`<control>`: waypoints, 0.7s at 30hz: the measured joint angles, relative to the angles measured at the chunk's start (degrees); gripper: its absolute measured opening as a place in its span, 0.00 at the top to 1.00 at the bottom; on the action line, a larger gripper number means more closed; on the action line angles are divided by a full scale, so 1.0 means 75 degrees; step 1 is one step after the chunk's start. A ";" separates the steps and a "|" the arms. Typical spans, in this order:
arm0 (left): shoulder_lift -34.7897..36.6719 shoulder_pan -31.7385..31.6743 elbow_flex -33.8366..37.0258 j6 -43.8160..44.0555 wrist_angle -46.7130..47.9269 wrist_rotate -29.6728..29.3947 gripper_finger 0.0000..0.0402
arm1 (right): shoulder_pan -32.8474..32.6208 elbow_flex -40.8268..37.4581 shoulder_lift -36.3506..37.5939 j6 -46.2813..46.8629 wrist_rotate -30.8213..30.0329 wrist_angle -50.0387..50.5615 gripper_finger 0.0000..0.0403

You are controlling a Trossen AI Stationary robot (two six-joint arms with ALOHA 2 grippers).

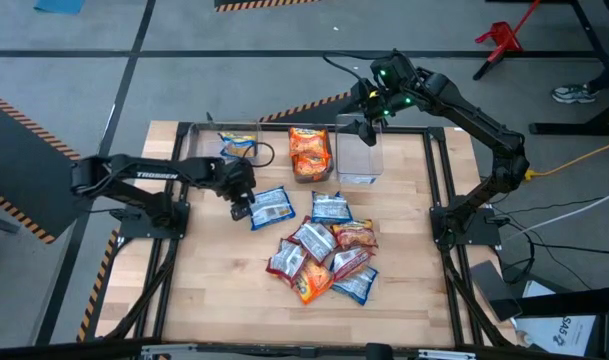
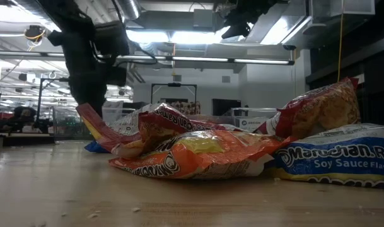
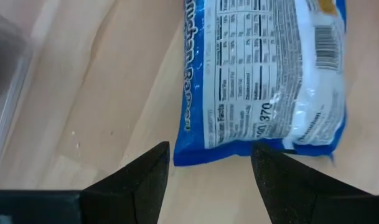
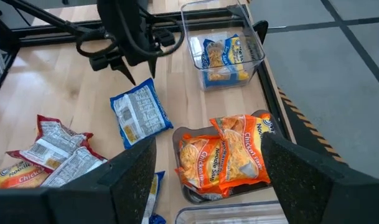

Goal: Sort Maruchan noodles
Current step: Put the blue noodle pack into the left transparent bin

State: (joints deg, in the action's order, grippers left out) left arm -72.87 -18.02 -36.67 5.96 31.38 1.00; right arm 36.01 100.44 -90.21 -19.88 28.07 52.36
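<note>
A blue-and-white Maruchan noodles packet [image 1: 272, 207] [image 3: 264, 74] lies flat on the wooden table, label side down, left of centre. My left gripper [image 1: 244, 209] [image 3: 211, 165] points steeply down at the packet's left short end, fingers open, one on each side of that end's corner. Several more packets, red, orange and blue, lie in a pile [image 1: 324, 255] [image 2: 198, 154] at the table's middle. My right gripper [image 1: 367, 128] [image 4: 208, 180] hangs open and empty high over the far bins.
Three clear bins stand along the far edge: the left one [image 4: 257, 43] holds blue packets, the middle one [image 4: 195, 196] orange packets, and the right one [image 1: 362, 168] shows nothing inside. A black metal frame [image 1: 439, 190] borders the table. Bare wood lies near the front-left.
</note>
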 joint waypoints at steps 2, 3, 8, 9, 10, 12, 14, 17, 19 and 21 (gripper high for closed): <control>-0.0186 -0.0082 0.0000 -0.0234 -0.0113 0.0002 0.45 | 0.0002 0.0000 0.0000 0.0017 -0.0008 0.0003 0.31; -0.0290 -0.0104 0.0000 -0.0344 -0.0176 0.0005 0.45 | 0.0002 0.0000 0.0000 0.0017 -0.0008 0.0004 0.31; -0.0743 -0.0111 0.0000 -0.0863 -0.0369 0.0059 0.45 | 0.0002 0.0000 0.0000 0.0072 -0.0006 0.0003 0.31; -0.0822 -0.0112 0.0000 -0.0881 -0.0377 0.0055 0.45 | 0.0003 0.0000 0.0000 0.0076 -0.0006 0.0004 0.31; -0.0889 -0.0116 0.0000 -0.0880 -0.0362 0.0024 0.45 | 0.0001 0.0000 0.0000 0.0076 -0.0007 0.0003 0.31; -0.1000 -0.0111 0.0000 -0.0920 -0.0426 0.0006 0.45 | 0.0003 0.0000 0.0000 0.0076 -0.0009 0.0006 0.31; -0.1123 -0.0111 0.0000 -0.1076 -0.0561 0.0050 0.45 | 0.0000 0.0000 0.0000 0.0076 -0.0009 0.0003 0.31; -0.1289 -0.0111 0.0000 -0.1240 -0.0857 0.0216 0.45 | 0.0001 -0.0002 0.0000 0.0076 -0.0010 0.0004 0.31; -0.1416 -0.0111 0.0000 -0.1232 -0.0941 0.0210 0.45 | 0.0001 -0.0001 0.0000 0.0074 -0.0015 0.0006 0.31; -0.1553 -0.0111 -0.0019 -0.1139 -0.1010 0.0183 0.46 | 0.0003 -0.0003 0.0000 0.0076 -0.0015 0.0006 0.31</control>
State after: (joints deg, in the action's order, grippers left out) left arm -84.52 -18.85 -36.81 -2.58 23.80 2.37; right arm 36.03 100.42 -90.21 -19.31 27.96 52.40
